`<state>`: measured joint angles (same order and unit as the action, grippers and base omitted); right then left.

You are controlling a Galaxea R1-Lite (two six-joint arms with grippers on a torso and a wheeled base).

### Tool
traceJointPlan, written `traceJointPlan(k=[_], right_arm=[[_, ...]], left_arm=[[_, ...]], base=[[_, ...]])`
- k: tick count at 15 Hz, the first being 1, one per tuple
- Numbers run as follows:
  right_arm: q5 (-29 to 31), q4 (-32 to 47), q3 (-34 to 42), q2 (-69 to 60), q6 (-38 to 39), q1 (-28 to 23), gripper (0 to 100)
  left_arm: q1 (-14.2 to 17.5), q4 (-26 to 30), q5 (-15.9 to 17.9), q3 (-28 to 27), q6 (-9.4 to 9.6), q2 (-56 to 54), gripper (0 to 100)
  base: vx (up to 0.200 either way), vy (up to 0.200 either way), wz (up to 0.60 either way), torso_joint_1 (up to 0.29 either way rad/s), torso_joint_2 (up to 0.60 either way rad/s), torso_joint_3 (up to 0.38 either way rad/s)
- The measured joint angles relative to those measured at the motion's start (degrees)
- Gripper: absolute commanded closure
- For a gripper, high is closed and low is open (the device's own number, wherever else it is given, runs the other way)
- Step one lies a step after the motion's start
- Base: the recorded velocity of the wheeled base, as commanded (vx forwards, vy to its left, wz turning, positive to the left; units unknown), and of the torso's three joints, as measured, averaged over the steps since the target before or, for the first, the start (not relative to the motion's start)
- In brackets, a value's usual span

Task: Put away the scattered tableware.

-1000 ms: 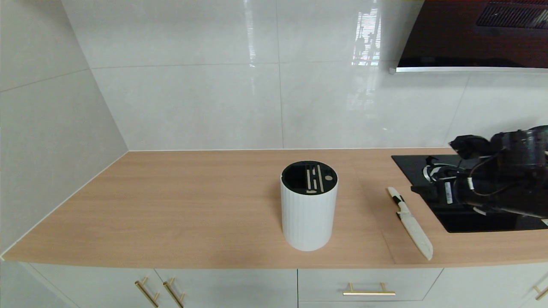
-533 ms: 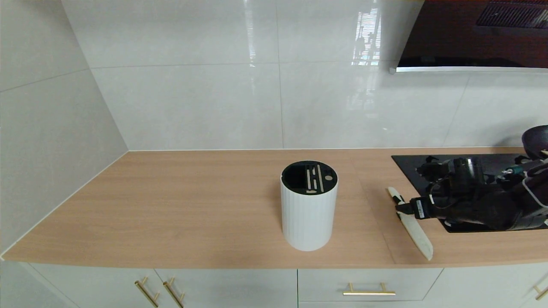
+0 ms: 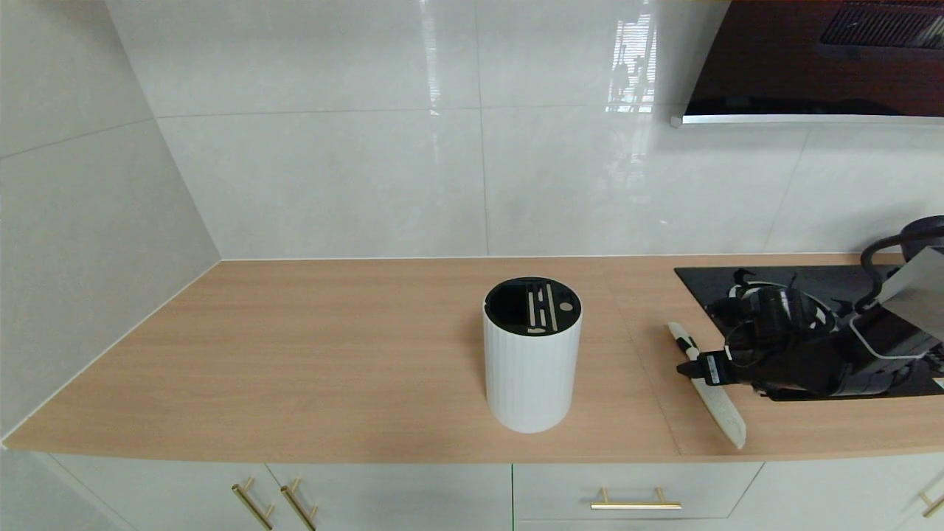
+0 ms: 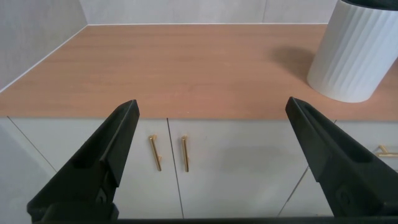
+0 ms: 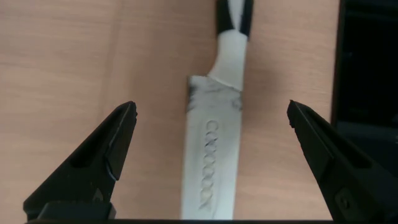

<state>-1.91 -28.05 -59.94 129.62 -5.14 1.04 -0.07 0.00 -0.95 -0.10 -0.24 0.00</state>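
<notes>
Right jaws: spread wide, straddling the knife (image 5: 214, 143) where blade meets handle; contact with it unclear.
Knife: flat on the desk (image 3: 332, 354), beside the hob (image 3: 706, 286).
Left jaws: wide, nothing between them; knife holder (image 4: 357, 53) stands beyond them.

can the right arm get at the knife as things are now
Likely yes: the right gripper is open directly above the knife, a finger on either side of the blade, and nothing lies on the counter between them.
</notes>
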Motion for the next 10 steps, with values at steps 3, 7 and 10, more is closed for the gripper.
traceJointPlan(k=[3, 7, 10], right_arm=[[0.1, -0.8, -1.2, 2.2, 0.1, 0.0, 0], [0.1, -1.3, -2.6, 4.4, 0.0, 0.0, 0], [0.1, -1.9, -3.5, 5.9, 0.1, 0.0, 0]], left_arm=[[0.0, 0.0, 0.0, 0.0, 0.02, 0.0, 0], [0.0, 0.0, 0.0, 0.0, 0.0, 0.0, 0], [0.0, 0.0, 0.0, 0.0, 0.02, 0.0, 0]], base=[[0.0, 0.0, 0.0, 0.0, 0.0, 0.0], [0.0, 0.0, 0.0, 0.0, 0.0, 0.0], [0.0, 0.0, 0.0, 0.0, 0.0, 0.0]])
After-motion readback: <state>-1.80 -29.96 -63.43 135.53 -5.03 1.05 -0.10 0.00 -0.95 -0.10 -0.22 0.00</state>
